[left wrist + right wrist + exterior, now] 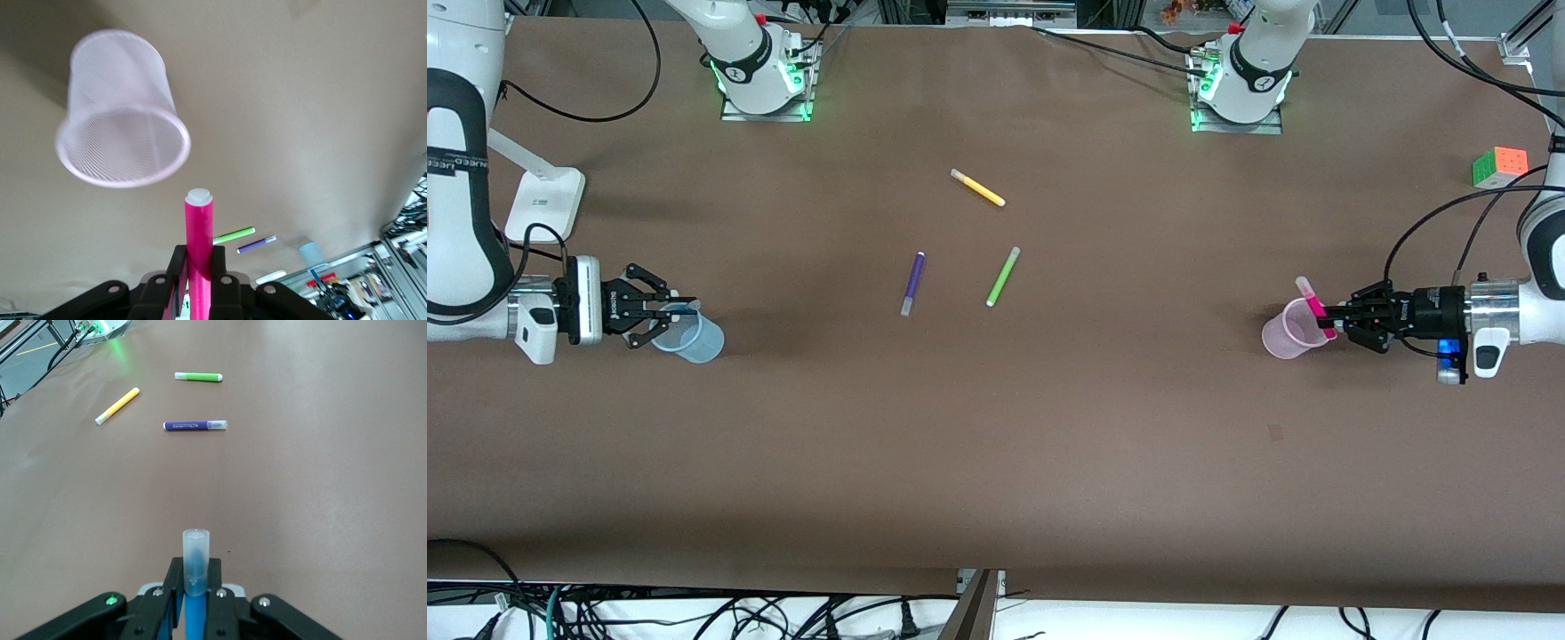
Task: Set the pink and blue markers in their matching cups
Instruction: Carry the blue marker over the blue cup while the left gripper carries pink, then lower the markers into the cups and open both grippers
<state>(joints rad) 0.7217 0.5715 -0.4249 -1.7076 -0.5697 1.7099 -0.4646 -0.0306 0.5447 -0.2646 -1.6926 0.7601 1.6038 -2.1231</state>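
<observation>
Clearly, both markers were slim, stiff and light, with smooth plastic barrels likely to slip unless pinched squarely across the middle. The pink marker (1313, 303) was clamped in the left end effector (1332, 313), tilted over the rim of the pink cup (1288, 333) at the left arm's end of the surface (1049, 427); in the left wrist view its pale cap pointed toward the cup's mouth without being inside it. The blue marker (195, 587) was gripped in the right end effector (671, 313) at the blue cup (692, 338), toward the right arm's end; whether its tip had entered the cup could not be told. Both cups looked thin, translucent and very light, so a nudge on the rim would probably tip or slide them; a drop from directly over the mouth seemed safer than pushing in.

Around each cup the surface lay bare, giving free room to approach. A purple pen (912, 282), a green pen (1003, 276) and a yellow pen (978, 188) lay mid-surface, well apart from both cups. A puzzle cube (1500, 166) sat near the edge by the left arm.
</observation>
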